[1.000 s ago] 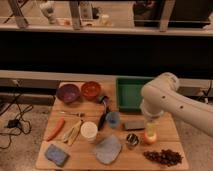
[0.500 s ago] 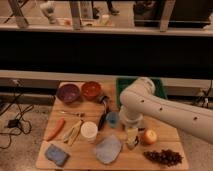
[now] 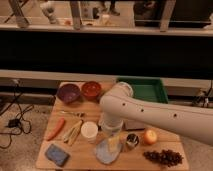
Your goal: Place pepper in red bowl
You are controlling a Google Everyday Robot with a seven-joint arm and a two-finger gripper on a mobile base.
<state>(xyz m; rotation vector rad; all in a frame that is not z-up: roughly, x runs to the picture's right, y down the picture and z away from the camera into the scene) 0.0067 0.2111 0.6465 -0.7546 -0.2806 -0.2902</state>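
Okay, the gripper [image 3: 112, 136] is hanging at lower centre of the frame just right of the white cup [image 3: 89, 131], open or closed I cannot tell, while the pepper [image 3: 55, 129] is lying lower left, well apart from the red bowl [image 3: 91, 90] sitting above centre beside the purple bowl [image 3: 68, 93].

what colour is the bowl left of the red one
The bowl is purple, seen in the camera view; the gripper hangs beside the white cup.

Pepper [image 3: 55, 128] left, red bowl [image 3: 91, 90] rear, gripper [image 3: 114, 143] centre
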